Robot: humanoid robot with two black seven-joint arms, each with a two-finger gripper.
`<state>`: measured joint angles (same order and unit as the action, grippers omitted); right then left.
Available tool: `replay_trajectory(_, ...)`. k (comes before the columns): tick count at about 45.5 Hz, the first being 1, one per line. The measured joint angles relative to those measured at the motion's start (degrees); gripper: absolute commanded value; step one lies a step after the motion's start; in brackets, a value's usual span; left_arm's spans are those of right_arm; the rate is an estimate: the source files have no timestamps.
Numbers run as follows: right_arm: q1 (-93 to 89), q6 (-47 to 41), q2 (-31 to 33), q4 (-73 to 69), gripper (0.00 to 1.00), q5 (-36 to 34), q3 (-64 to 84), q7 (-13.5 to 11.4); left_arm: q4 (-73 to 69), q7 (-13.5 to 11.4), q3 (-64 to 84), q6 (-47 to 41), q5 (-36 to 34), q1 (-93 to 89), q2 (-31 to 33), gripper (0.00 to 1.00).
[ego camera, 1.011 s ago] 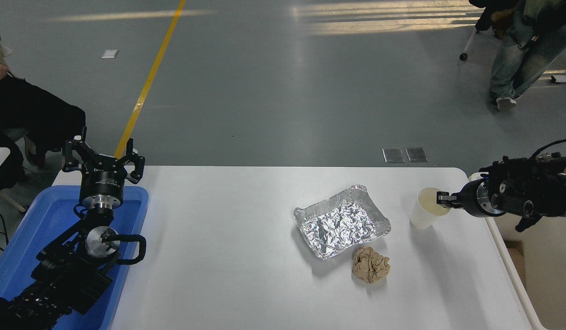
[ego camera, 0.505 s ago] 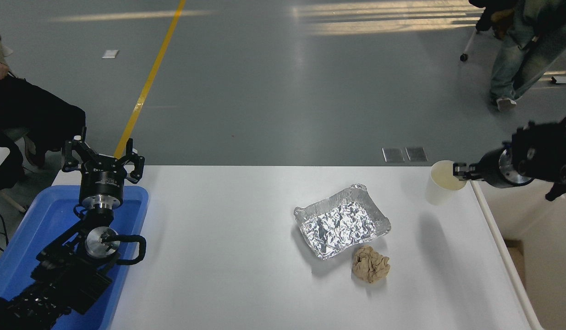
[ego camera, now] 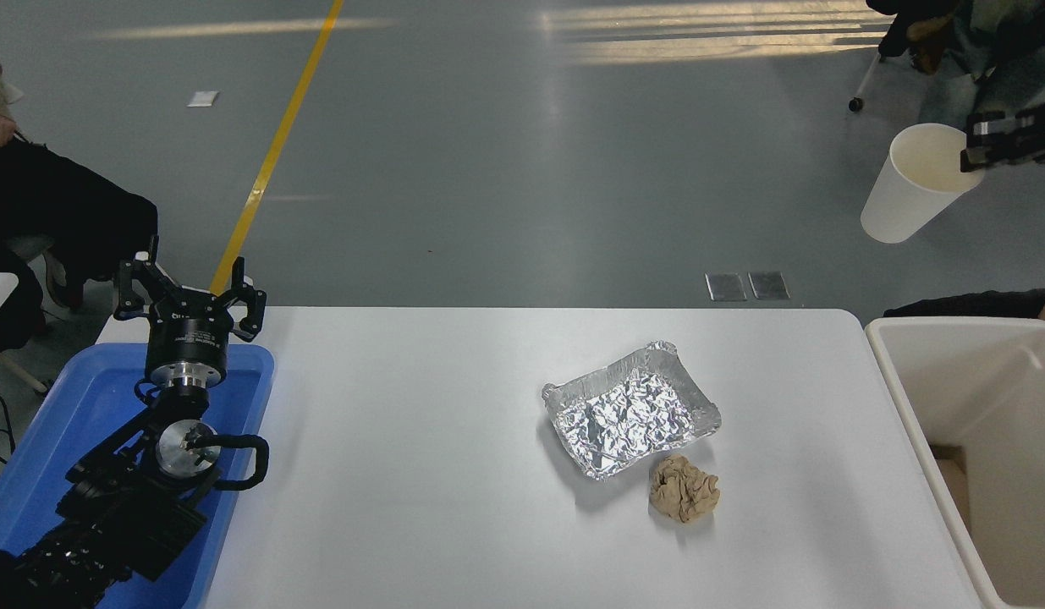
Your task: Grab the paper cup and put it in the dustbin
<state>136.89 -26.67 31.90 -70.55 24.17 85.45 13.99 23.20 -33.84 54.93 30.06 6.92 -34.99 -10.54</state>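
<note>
Paper this thin will crush under a hard squeeze: the plain white tapered paper cup [ego camera: 911, 190] looks light, empty and easily dented, with the rolled rim its one stiff part. That rim is where the black right gripper [ego camera: 987, 144] has it, fingers closed on the lip at the far upper right of the frame, one inside the cream mouth, one outside. The cup hangs tilted, its base swung down and to the left, well above the white table [ego camera: 404, 465] and apart from everything on it. Only the gripper's tip shows; the rest of the right arm is out of frame. Below, at the right edge, stands the large cream-white rectangular plastic dustbin [ego camera: 899, 372], just beside the table. The cup is not yet over its opening, I judge.

The black left gripper [ego camera: 189, 299] rests spread open at lower left, over a shallow blue plastic tray [ego camera: 48, 440].
</note>
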Motion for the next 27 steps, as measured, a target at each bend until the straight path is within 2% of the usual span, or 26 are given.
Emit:
replay_trajectory(9, -1.6, -0.3, 3.2, 5.5, 0.00, 0.0, 4.9, 0.7, 0.0, 0.0, 0.0, 0.0, 0.0, 0.0, 0.0, 0.99)
replay_trajectory(21, -14.7, -0.3, 14.2, 23.6, 0.00, 0.2, 5.1, 3.8, 0.0, 0.0, 0.0, 0.0, 0.0, 0.0, 0.0, 0.99)
replay_trajectory(27, -21.8, 0.2, 19.1, 29.4, 0.00, 0.3, 1.0, 4.5, 0.0, 0.0, 0.0, 0.0, 0.0, 0.0, 0.0, 0.99)
